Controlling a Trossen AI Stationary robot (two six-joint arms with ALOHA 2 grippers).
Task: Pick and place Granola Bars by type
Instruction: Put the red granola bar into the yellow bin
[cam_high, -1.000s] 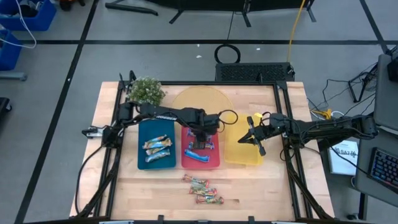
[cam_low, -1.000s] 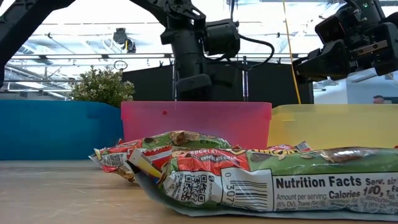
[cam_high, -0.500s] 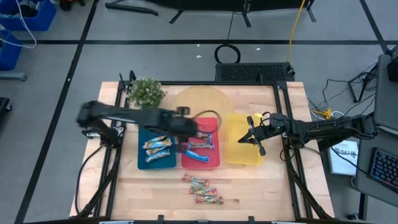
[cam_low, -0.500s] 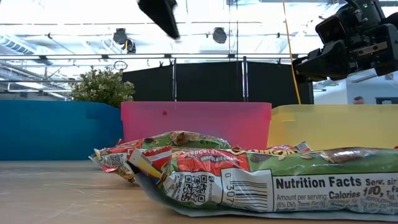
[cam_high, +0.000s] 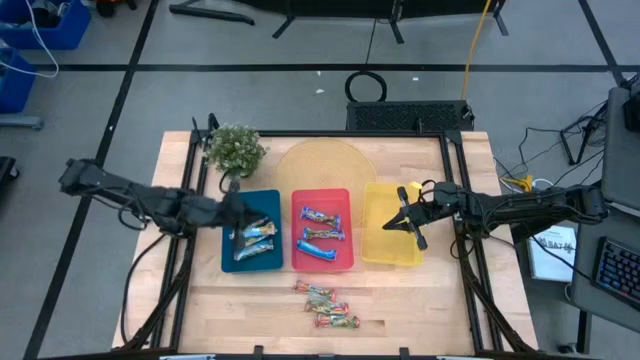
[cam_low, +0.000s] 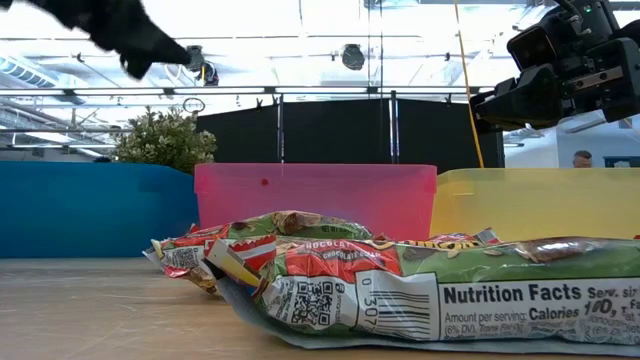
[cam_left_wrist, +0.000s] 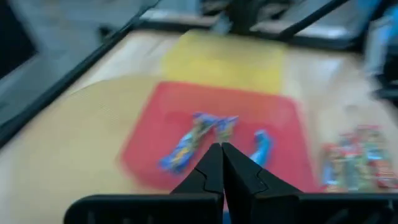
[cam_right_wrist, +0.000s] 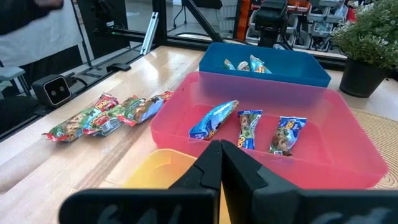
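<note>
Three blue-white granola bars (cam_high: 321, 233) lie flat in the red tray (cam_high: 296, 262); they also show in the right wrist view (cam_right_wrist: 245, 127). More bars (cam_high: 253, 238) lie in the blue tray (cam_high: 228, 262). Several red-green bars (cam_high: 325, 305) lie loose on the table near its front edge, close in the low view (cam_low: 400, 285). My left gripper (cam_high: 236, 212) hangs shut over the blue tray's left side, its fingers (cam_left_wrist: 211, 169) closed on nothing. My right gripper (cam_high: 405, 216) hovers shut above the yellow tray (cam_high: 390, 255), holding nothing.
A potted plant (cam_high: 234, 148) stands at the table's far left, and a round yellow mat (cam_high: 320, 165) lies behind the trays. The three trays sit side by side mid-table. Bare wood lies either side of the loose bars.
My left arm has swung back fast from above the red tray toward the table's left edge and now hangs over the blue tray. The blue-white bars that it uncovered lie in the red tray. My right arm has kept still.
</note>
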